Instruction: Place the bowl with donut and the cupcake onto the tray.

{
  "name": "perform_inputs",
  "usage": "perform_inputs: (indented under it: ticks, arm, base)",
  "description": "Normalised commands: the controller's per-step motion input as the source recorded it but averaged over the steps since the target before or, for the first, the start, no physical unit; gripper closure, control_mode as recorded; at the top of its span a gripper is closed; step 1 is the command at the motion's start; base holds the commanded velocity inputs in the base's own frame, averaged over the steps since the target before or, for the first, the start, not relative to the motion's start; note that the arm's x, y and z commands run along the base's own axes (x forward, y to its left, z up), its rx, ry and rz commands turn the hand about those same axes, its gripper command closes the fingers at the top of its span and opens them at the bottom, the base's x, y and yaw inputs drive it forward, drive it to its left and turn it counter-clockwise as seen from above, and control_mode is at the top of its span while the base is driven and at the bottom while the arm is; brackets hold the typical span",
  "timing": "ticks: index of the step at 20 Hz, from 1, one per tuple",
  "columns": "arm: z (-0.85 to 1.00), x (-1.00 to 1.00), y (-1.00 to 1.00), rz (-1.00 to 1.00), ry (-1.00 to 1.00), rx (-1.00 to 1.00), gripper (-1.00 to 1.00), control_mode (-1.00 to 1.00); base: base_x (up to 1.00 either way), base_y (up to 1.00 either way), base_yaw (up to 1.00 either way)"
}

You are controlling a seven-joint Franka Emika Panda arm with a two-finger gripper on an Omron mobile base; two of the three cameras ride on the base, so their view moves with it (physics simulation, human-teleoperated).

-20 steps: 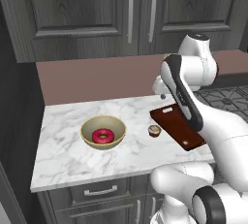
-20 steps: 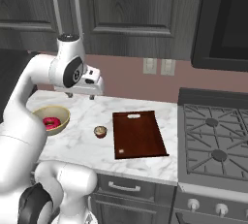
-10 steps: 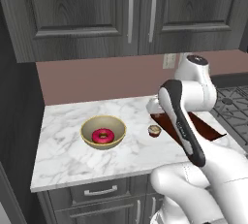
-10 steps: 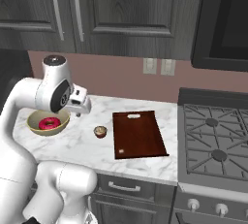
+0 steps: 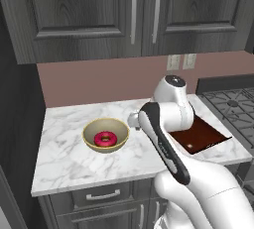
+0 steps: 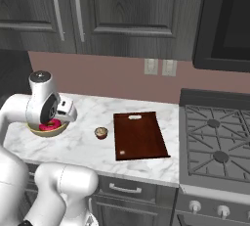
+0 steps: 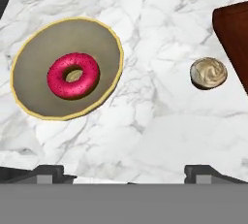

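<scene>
My claw point(image 7: 123, 172) hangs over the marble desk point(image 7: 160, 131). The two dark fingertips point(image 7: 48, 172) sit far apart at the bottom of the hand view, so the jaws are wide open with nothing between them but bare marble.

Hand view, working outward from the tips:
- Bowl point(image 7: 29, 104) at about 10 o'clock, tan-yellow with a thick rim, flat on the desk.
- Donut point(image 7: 73, 75) inside the bowl, roughly centred, pink-red icing up.
- Cupcake point(image 7: 208, 72) at about 2 o'clock, cream top facing the camera, on its own on the marble, well apart from the bowl.
- Tray point(image 7: 235, 39) at 2 to 3 o'clock past the cupcake, only a dark reddish-brown corner visible. Cupcake near its edge, not touching.

Right base view:
- My arm's wrist covers part of the bowl point(image 6: 61, 127). The donut point(image 6: 50, 124) peeks out beside it.
- Cupcake point(image 6: 101, 132) at 3 o'clock from the bowl, between bowl and tray.
- Tray point(image 6: 140, 135) lies flat with nothing on it, slot handle at the far end toward the wall.
- Stove point(image 6: 217, 144) beyond the tray at 3 o'clock.

Left base view:
- Bowl point(image 5: 105, 135) and donut point(image 5: 105, 138) in the open on the desk.
- My arm hides the cupcake here and part of the tray point(image 5: 198, 136).
- Dark cabinets point(image 5: 134, 12) above, far wall.
</scene>
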Motion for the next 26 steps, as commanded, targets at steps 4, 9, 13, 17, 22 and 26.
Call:
perform_inputs:
  ticks: [4,9,13,17,22,26]
  arm:
    - [-0.27,0.49,0.42,-0.04,0.01,0.03,-1.0,-1.0]
    - [-0.33,0.51,0.4,-0.03,0.03,0.01,-1.0,-1.0]
    - [-0.33,0.49,0.22,-0.01,0.03,0.01,-1.0,-1.0]
    - [-0.32,0.45,0.14,0.0,0.03,0.0,-1.0,-1.0]
    - [-0.27,0.2,-0.13,0.0,0.0,0.0,-1.0,-1.0]
    - [-0.19,0.13,-0.05,0.0,0.0,0.0,-1.0,-1.0]
  base:
    - [0.0,0.0,0.0]
    - [0.0,0.0,0.0]
    - [0.0,0.0,0.0]
    - [0.0,0.0,0.0]
    - [0.0,0.0,0.0]
    - [0.0,0.0,0.0]
